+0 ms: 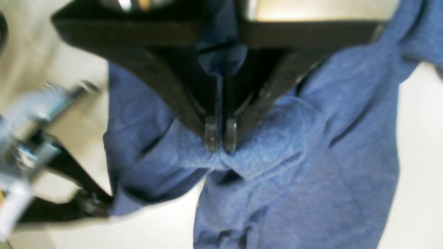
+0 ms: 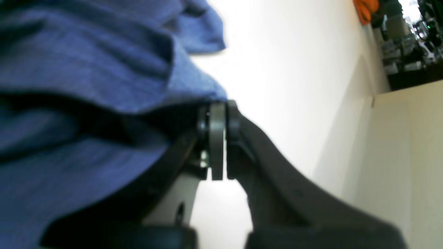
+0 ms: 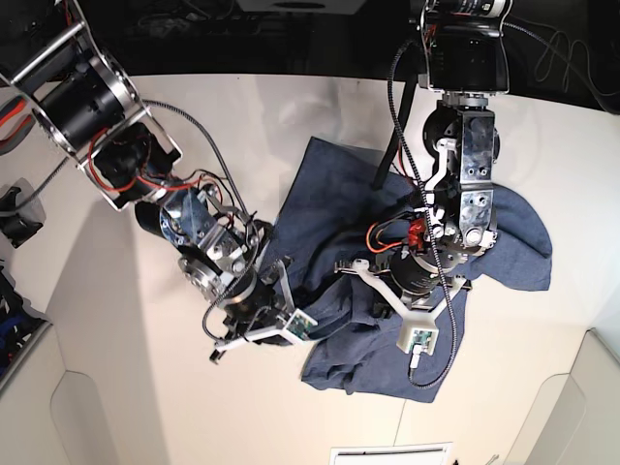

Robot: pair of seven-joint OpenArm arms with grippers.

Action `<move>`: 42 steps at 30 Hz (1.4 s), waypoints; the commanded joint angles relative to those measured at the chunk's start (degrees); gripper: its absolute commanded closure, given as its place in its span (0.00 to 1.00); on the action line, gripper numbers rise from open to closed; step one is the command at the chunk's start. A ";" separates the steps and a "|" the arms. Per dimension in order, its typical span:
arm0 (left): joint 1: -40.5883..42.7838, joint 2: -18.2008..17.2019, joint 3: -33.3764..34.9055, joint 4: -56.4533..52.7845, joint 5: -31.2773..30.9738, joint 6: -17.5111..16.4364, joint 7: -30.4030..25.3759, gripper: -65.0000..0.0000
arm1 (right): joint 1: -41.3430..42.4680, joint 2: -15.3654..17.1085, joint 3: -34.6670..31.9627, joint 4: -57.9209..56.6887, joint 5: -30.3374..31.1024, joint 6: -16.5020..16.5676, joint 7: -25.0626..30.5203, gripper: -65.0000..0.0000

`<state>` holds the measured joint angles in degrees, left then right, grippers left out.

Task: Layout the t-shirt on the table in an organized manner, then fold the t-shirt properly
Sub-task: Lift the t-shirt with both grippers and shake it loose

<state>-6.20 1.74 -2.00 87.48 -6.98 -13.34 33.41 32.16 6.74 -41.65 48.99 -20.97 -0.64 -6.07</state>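
- Left wrist view: your left gripper [image 1: 220, 138] at frame centre has its jaws pinched onto a fold of the t-shirt [image 1: 294, 166], which spreads below and right.
- Right wrist view: your right gripper [image 2: 218, 138] is closed; the cloth lies upper left, and you cannot tell whether any is caught.
- Base view: the shirt lies crumpled at centre on the table [image 3: 320, 116], between both arms.

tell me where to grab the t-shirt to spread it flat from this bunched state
Judging from the base view, the t-shirt is crumpled mid-table, with its far edge lying flattest. Grip an outer edge or corner, such as the free end toward the left arm's side, coming from above with fingers across the hem. The left gripper already pinches a raised fold; the right gripper is shut beside the cloth.
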 commanded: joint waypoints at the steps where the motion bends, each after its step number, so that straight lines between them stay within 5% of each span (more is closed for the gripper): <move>1: -1.22 -0.20 0.04 1.05 -0.44 -0.09 -1.03 1.00 | -0.31 0.87 0.28 3.69 -1.20 -0.63 0.61 1.00; 8: -1.25 -1.64 0.04 1.07 -0.46 0.13 -1.03 1.00 | -10.93 9.75 0.28 26.38 -2.86 0.11 -6.71 1.00; 15: -1.07 -2.05 -2.19 6.45 -0.46 0.31 -0.35 1.00 | -19.71 15.63 0.26 47.52 1.20 9.49 -16.33 1.00; 24: -1.46 -3.63 -7.76 12.55 -1.97 0.26 -1.07 1.00 | -28.24 12.87 0.24 55.25 18.71 25.66 -17.31 1.00; 35: -8.90 -4.59 -2.97 8.59 -6.14 -1.46 -3.43 1.00 | -27.93 -0.15 0.04 55.28 29.05 30.03 -15.85 1.00; 42: -17.44 -2.12 5.33 -5.66 -6.08 -1.49 -6.23 1.00 | -28.79 1.64 0.11 55.28 24.83 29.99 -17.11 1.00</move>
<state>-21.76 -0.47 3.46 80.58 -12.45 -14.63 29.04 3.01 8.75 -41.76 103.18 3.16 29.21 -24.60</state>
